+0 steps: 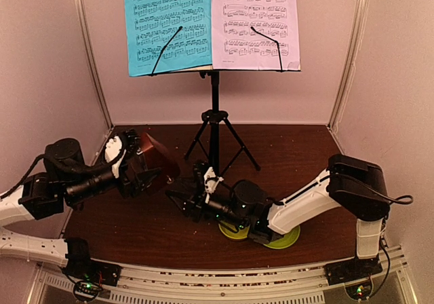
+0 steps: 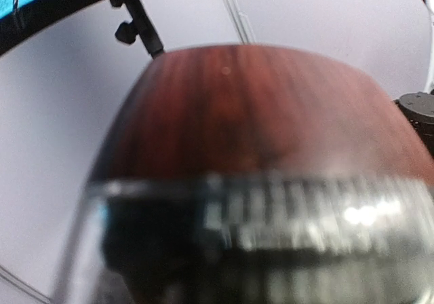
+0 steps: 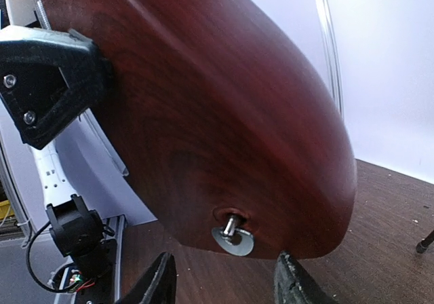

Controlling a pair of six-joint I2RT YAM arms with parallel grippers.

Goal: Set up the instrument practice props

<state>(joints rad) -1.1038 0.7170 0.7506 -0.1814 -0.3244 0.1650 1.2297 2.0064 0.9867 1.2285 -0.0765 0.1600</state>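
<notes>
Top external view: left jaws are clamping the tilted metronome point(image 1: 161, 157) at centre left; right jaws are standing open, empty, near it.

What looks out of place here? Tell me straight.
The brown wooden metronome is not standing: the left gripper holds it tipped sideways above the dark wooden table. Nothing else stands out.
</notes>
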